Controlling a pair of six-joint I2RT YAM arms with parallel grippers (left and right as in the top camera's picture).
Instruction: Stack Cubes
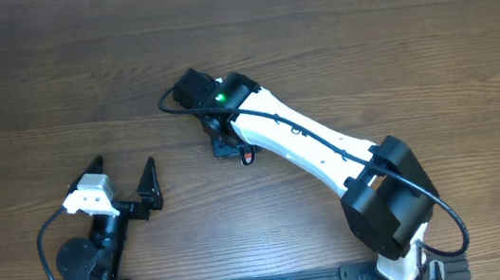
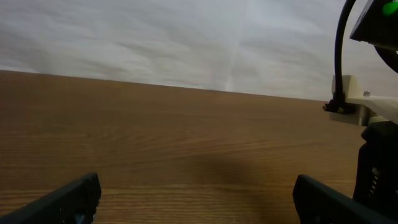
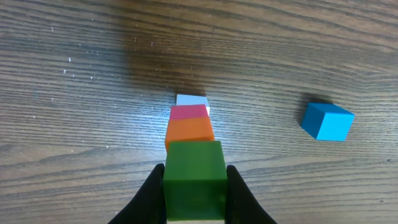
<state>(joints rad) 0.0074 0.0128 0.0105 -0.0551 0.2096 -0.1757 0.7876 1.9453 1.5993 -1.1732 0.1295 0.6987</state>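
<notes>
Clamps the green cube (image 3: 194, 171) between the right gripper (image 3: 194, 186) fingers, squeezed shut on its two side faces. Holds it at the top of a column, directly over the orange cube (image 3: 189, 132), then the pink cube (image 3: 189, 112) and the white cube (image 3: 193, 100) (green-to-orange contact: cannot tell). Leaves the blue cube (image 3: 327, 121) ahead of those fingers and off to one side, well apart, on the counter (image 3: 74, 74). Spreads the left gripper (image 1: 123, 179) fingers wide, well above the counter.
</notes>
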